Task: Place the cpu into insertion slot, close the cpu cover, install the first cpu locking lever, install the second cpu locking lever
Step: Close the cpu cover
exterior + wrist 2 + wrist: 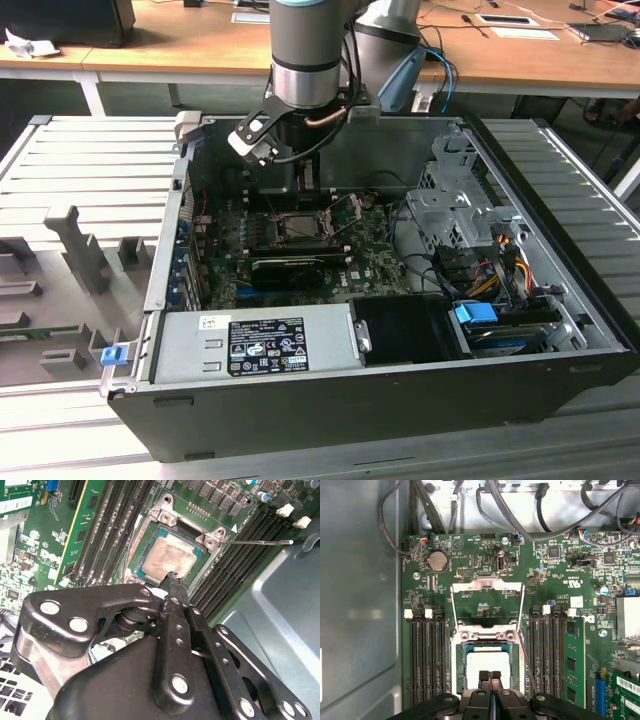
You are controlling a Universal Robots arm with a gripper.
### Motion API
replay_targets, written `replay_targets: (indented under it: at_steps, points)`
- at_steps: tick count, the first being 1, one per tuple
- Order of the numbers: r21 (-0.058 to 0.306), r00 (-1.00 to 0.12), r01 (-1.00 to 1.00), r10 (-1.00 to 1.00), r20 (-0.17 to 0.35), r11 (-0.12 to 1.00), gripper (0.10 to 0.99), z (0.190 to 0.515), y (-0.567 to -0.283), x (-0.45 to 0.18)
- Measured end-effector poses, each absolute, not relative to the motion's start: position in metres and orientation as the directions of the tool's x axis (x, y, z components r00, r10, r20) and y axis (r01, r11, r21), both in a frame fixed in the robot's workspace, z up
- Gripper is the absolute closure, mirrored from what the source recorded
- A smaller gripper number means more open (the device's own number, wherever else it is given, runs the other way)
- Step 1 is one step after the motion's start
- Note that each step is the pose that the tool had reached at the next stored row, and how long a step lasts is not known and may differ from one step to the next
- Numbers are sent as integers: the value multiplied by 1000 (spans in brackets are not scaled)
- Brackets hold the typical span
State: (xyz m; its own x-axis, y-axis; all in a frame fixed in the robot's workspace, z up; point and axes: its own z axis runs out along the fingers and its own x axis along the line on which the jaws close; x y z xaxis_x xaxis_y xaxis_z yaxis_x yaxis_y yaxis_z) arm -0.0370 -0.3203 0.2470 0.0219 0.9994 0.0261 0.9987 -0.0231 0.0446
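The cpu (487, 661) (170, 555), a square chip with a dull silver top, lies flat inside the black-rimmed insertion slot (460, 666) (150, 536) on the green motherboard. My gripper (490, 675) (175, 578) hangs just over the chip's near edge, its two black fingers pressed together with nothing between them. The cpu cover (487, 584), a thin metal frame, is swung back and lies open beyond the slot. A thin wire locking lever (260, 542) sticks out sideways, unlatched. In the exterior view the gripper (303, 195) reaches down into the open computer case above the slot (300, 226).
Rows of black memory slots (422, 655) (545, 655) flank the slot on both sides. A long black card (300, 268) lies in front of it, with the power supply (250, 345) at the case front, a metal drive cage (455, 205) and cables (490, 270) toward the exterior view's right.
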Motion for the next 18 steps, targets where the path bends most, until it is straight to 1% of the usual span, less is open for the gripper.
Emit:
replay_targets:
  at_steps: [3, 6, 15, 18]
  points:
    - [44, 22, 999, 999, 26, -23, 980, 249, -320, -36]
    - [45, 22, 999, 999, 26, -23, 980, 258, -319, -36]
    - [45, 22, 999, 999, 26, -23, 980, 260, -319, -25]
    - [45, 22, 999, 999, 26, -23, 980, 265, -319, -25]
